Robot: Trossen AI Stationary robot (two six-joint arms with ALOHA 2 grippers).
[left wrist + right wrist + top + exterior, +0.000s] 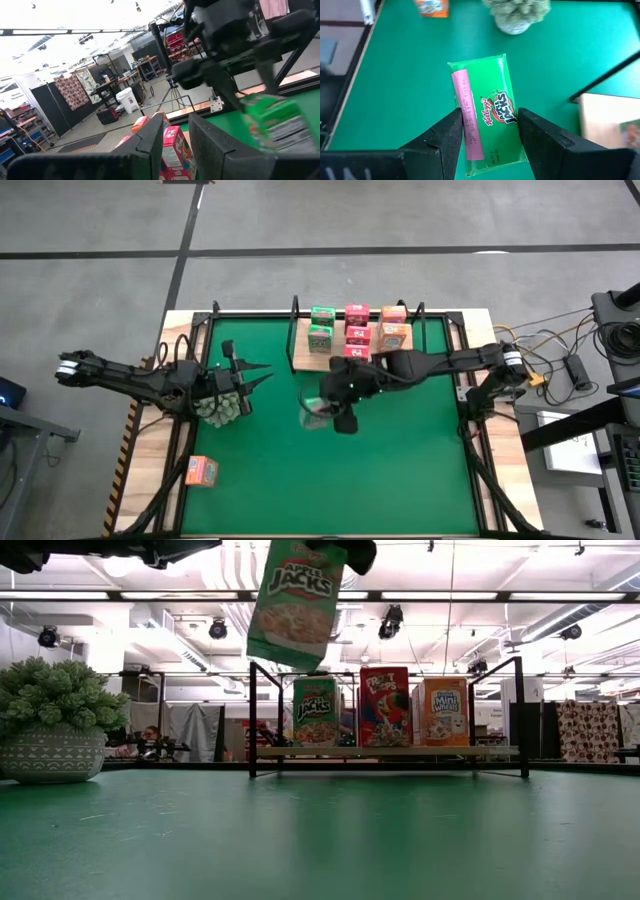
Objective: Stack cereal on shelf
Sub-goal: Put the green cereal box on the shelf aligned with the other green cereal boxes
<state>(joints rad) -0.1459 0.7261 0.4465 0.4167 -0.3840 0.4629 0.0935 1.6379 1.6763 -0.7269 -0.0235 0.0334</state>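
Right gripper [487, 132] clamps green cereal box [485, 112] mid-frame, airborne | left gripper [243, 378] waits centre-left, grip state unclear | Risk: tilted box clips shelf [305, 360] upright or topples stacked boxes.

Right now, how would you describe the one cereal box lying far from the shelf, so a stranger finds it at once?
Start from the green table mat and go to its near left corner, beyond the potted plant. There lies the orange cereal box, alone on the mat by its left edge, far from the shelf and the others.

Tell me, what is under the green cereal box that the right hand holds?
Under the green box, held in the air by the right hand, only bare green mat shows. The mat directly below stays clear.
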